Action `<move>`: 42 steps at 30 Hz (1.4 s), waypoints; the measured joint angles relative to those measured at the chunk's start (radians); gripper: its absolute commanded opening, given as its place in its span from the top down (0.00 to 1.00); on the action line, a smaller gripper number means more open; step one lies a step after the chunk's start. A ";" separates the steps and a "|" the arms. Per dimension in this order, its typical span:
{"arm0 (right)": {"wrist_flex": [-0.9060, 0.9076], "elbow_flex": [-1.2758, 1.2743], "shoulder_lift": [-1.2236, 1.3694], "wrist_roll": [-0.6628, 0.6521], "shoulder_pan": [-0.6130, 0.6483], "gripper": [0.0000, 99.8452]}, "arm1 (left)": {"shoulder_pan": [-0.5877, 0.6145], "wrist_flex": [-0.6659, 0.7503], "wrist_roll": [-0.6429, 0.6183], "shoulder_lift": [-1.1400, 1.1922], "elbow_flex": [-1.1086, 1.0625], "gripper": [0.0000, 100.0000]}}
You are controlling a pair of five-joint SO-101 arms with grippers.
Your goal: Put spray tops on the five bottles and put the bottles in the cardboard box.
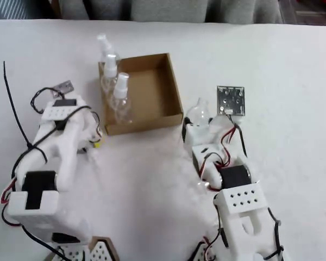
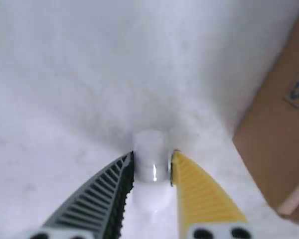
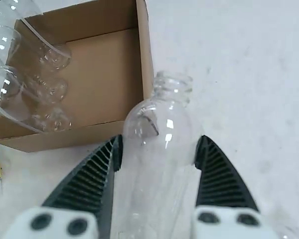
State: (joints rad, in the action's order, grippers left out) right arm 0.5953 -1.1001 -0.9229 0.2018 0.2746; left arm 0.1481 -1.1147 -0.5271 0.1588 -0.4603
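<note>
We find the left hand (image 2: 152, 160) closed on a spray top (image 2: 150, 147) resting on the surface (image 2: 89, 59); the right hand (image 3: 159, 143) clamps an uncapped bottle (image 3: 162, 119) by its body just beside the cardboard box (image 3: 109, 74), neck left free, presumably for capping; three capped bottles (image 1: 119, 100) sit inside.

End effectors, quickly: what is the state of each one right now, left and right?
Left end effector: closed on a white spray top.
Right end effector: closed on a clear bottle with no top on it.

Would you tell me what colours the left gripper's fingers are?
One finger of the left gripper is black, the other yellow; clearest in the left wrist view.
</note>
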 measured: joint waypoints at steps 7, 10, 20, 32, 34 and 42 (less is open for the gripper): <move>0.000 0.000 0.000 0.000 0.000 0.92 | 0.000 -0.008 0.029 0.043 0.031 0.91; 0.000 0.000 0.000 0.000 0.000 0.92 | 0.000 -0.011 0.054 0.035 0.031 0.91; 0.009 0.000 0.000 0.000 0.000 0.92 | 0.002 -0.063 0.173 -0.351 0.028 0.91; 0.206 -0.092 -0.328 -0.068 0.170 0.92 | 0.002 0.057 0.333 -0.827 0.222 0.91; 0.201 -0.160 -0.422 -0.143 0.230 0.92 | 0.002 0.144 0.336 -0.841 0.238 0.91; 0.018 -0.459 -0.836 -0.238 0.298 0.92 | -0.103 0.505 0.339 -0.844 0.262 0.91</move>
State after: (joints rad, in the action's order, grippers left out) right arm 0.6137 -1.5589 -1.7591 -0.0361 0.5723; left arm 0.0453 -0.6099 -0.1880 -0.6851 -0.1979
